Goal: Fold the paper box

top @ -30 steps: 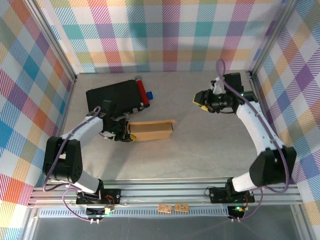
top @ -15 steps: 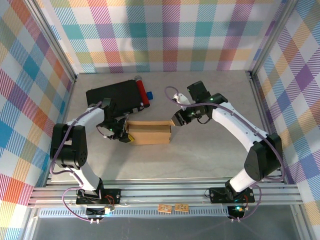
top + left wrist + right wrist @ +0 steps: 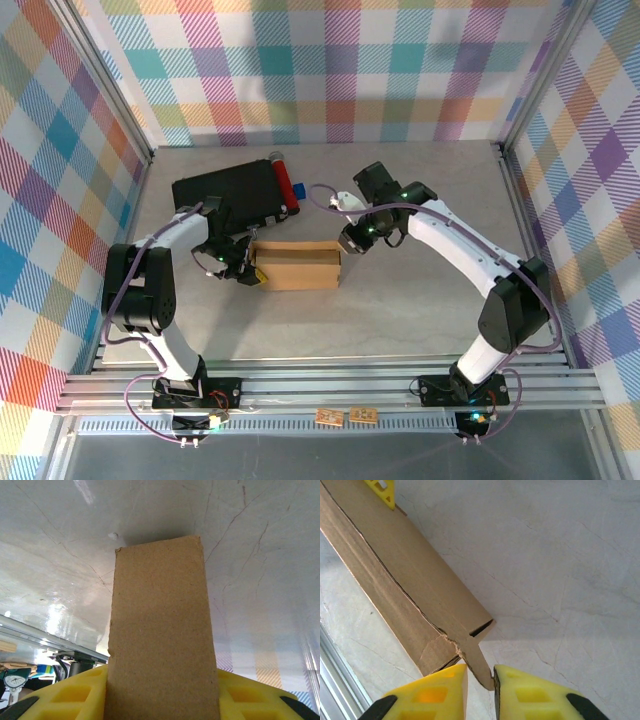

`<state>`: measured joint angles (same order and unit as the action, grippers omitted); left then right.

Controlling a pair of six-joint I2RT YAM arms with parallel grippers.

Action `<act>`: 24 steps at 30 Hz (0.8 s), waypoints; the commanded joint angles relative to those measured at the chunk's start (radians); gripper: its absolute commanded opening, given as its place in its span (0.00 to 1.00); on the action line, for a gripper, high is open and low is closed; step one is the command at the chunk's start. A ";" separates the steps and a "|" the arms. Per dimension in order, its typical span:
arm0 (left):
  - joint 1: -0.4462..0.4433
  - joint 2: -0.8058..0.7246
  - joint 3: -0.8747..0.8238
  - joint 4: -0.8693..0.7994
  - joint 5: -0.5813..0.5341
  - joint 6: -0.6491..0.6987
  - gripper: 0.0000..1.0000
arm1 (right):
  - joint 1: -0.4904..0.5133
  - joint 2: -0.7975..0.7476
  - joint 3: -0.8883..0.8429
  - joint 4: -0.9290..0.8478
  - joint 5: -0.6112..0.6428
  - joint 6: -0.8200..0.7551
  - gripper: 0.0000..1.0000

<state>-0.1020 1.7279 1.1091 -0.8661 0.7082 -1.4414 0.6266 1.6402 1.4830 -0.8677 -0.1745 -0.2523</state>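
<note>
Clamping the left end of the box (image 3: pixel 298 266) on the worktop (image 3: pixel 410 300), your left end effector (image 3: pixel 250 272) is steadying it. Your right end effector (image 3: pixel 480 674) has its open fingers around the end flap (image 3: pixel 474 656); be folding it inward slowly.

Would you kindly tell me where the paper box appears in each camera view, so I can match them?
Top external: the paper box lies left of centre on the table.
Left wrist: it rises up the middle from the bottom edge.
Right wrist: it runs diagonally from top left to bottom centre.
Shared landmark: the left hand's yellow fingers at the box's end.
</note>
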 commanded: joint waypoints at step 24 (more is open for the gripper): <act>0.004 0.033 -0.005 -0.066 -0.135 0.009 0.21 | 0.053 0.048 0.066 -0.071 0.056 0.030 0.14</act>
<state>-0.1020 1.7294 1.1107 -0.8661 0.7078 -1.4384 0.6674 1.6730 1.5280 -0.9199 -0.0971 -0.2398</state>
